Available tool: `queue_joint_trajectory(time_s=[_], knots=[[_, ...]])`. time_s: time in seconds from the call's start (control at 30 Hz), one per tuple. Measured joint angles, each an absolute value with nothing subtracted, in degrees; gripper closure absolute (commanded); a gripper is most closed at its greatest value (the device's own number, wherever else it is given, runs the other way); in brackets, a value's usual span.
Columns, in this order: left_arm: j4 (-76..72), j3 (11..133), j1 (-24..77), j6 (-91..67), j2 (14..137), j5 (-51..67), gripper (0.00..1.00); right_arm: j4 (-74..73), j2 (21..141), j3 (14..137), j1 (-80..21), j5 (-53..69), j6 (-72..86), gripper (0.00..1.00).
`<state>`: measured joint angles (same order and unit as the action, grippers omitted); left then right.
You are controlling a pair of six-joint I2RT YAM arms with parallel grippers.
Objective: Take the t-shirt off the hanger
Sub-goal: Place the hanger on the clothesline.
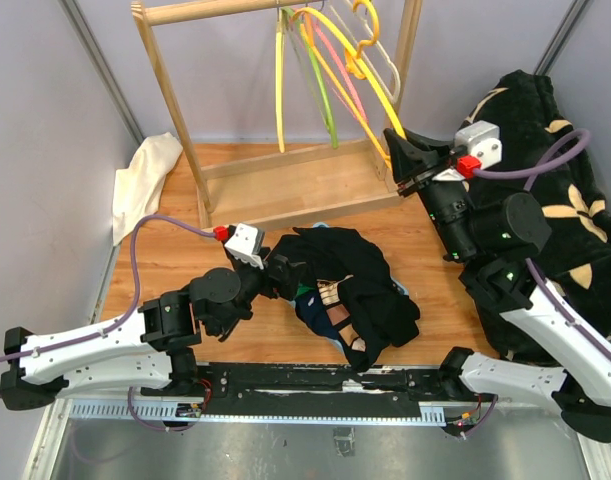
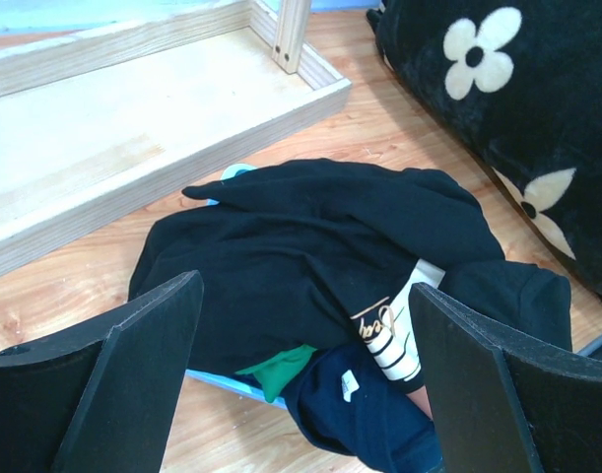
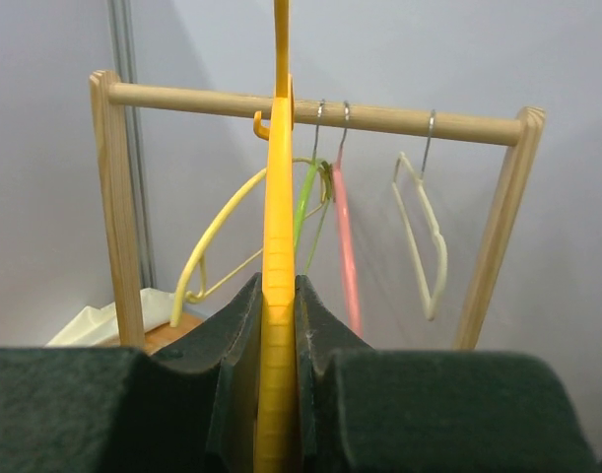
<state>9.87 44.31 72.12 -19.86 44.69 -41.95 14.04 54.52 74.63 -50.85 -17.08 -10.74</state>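
A black t-shirt (image 1: 340,275) lies crumpled on the wooden table, on top of a heap with a navy garment (image 2: 379,414) and a scrap of green cloth (image 2: 281,367). In the left wrist view the t-shirt (image 2: 301,246) fills the middle. My left gripper (image 1: 277,272) sits at the heap's left edge, open (image 2: 305,291), with nothing between its fingers (image 2: 133,374). My right gripper (image 1: 400,160) is shut on the lower edge of a bare yellow hanger (image 1: 383,95) beside the rack's right post. In the right wrist view the hanger (image 3: 279,296) rises in front of the rod (image 3: 379,113) and past it.
The wooden rack (image 1: 285,185) stands at the back, with green, pink (image 3: 346,246) and white (image 3: 429,246) hangers on its rod. A black floral blanket (image 1: 555,180) covers the right side and shows in the left wrist view (image 2: 517,99). A cream cloth (image 1: 145,175) lies at far left.
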Motion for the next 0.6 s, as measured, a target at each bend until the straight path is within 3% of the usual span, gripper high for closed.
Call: queue_joint_trajectory(time_s=[0.6], knots=[[9.1,43.5,72.1,-20.7,42.9,-42.9,0.1,18.1,68.4,78.9,-52.4,-8.7,-5.3,0.99]])
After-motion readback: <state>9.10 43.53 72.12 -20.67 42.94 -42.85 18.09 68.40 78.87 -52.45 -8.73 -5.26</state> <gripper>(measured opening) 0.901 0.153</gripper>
